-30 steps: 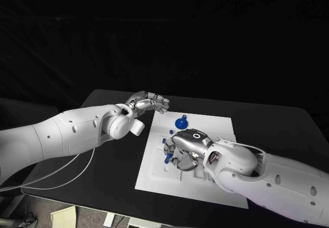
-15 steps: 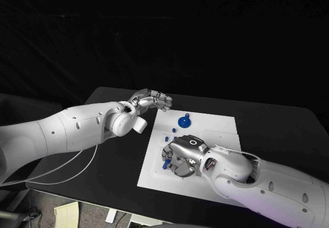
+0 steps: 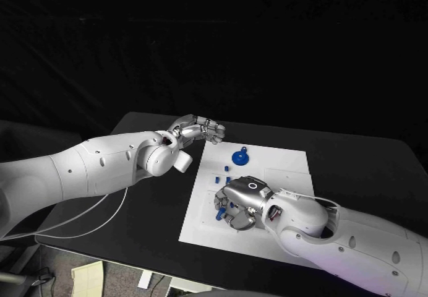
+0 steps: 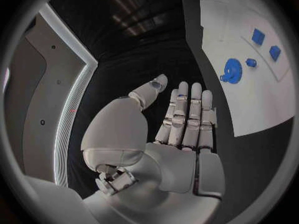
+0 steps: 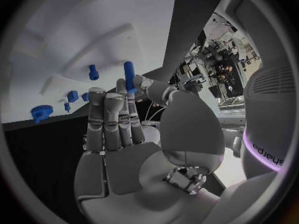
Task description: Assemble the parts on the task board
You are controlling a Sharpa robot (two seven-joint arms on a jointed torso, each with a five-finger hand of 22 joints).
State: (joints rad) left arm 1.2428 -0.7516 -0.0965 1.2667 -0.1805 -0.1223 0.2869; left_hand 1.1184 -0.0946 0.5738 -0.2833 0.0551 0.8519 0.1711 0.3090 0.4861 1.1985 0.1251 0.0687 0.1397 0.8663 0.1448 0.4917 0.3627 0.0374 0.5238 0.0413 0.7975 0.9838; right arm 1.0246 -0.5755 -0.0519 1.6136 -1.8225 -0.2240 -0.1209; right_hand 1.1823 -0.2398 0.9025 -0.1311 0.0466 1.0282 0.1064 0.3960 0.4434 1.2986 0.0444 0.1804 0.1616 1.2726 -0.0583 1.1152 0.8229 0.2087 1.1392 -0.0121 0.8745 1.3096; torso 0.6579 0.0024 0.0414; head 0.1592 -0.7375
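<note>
Right hand point(image 5: 124, 134) pinches a blue peg point(image 5: 129, 76) at its fingertips, long axis roughly square to the board point(image 3: 276, 164) just beyond, over the near-left part; left hand point(image 3: 198, 130) empty, fingers loose, off the far-left corner near the gear point(image 3: 239, 158).

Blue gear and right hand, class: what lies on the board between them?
In the head view, small blue parts on the white task board lie between blue gear and right hand.

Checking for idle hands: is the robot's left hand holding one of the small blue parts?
No: in the left wrist view the left hand has bare, straight fingers, and the white task board lies beyond them.
</note>
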